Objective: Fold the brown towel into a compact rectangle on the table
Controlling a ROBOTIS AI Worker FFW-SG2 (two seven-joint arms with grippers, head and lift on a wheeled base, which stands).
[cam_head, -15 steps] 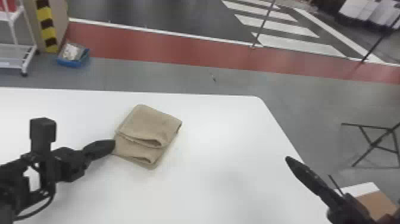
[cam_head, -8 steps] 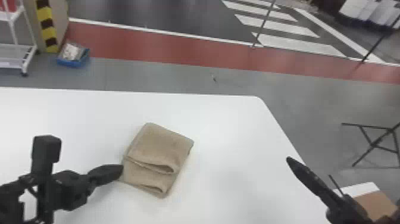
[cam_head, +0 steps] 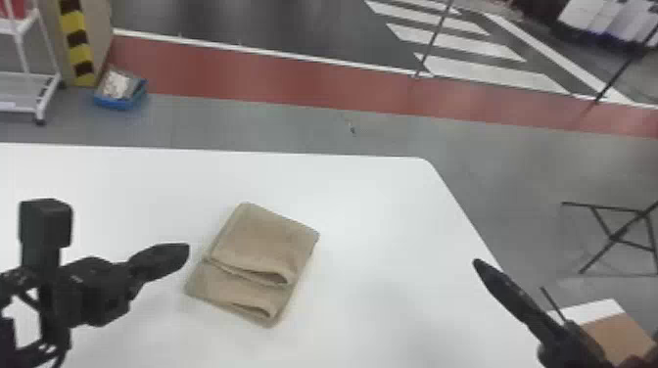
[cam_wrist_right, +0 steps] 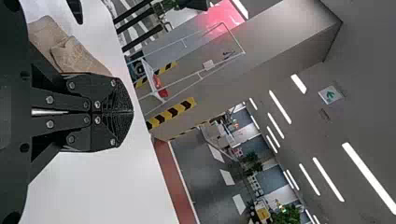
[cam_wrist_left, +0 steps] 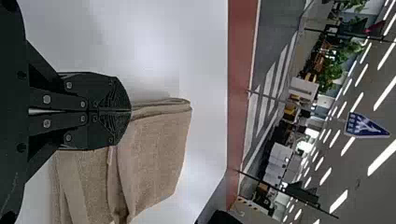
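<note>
Towel (cam_head: 267, 240) drawn nearer robot, left gripper (cam_wrist_left: 131, 111) off it; its jaws and right gripper's (cam_wrist_right: 133, 112) pressed together. Probably only squaring-up remains.

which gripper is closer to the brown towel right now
Left. The left gripper is just off the brown towel's left side, with a small gap between them; the right gripper is well off to its right, by the table's right edge.

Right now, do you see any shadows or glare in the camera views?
Head view: faint shadow beside the towel on the white table; left wrist view: soft shadow by the towel, glaring ceiling lights; right wrist view: bright light strips overhead, pinkish glow on a grey panel.
</note>
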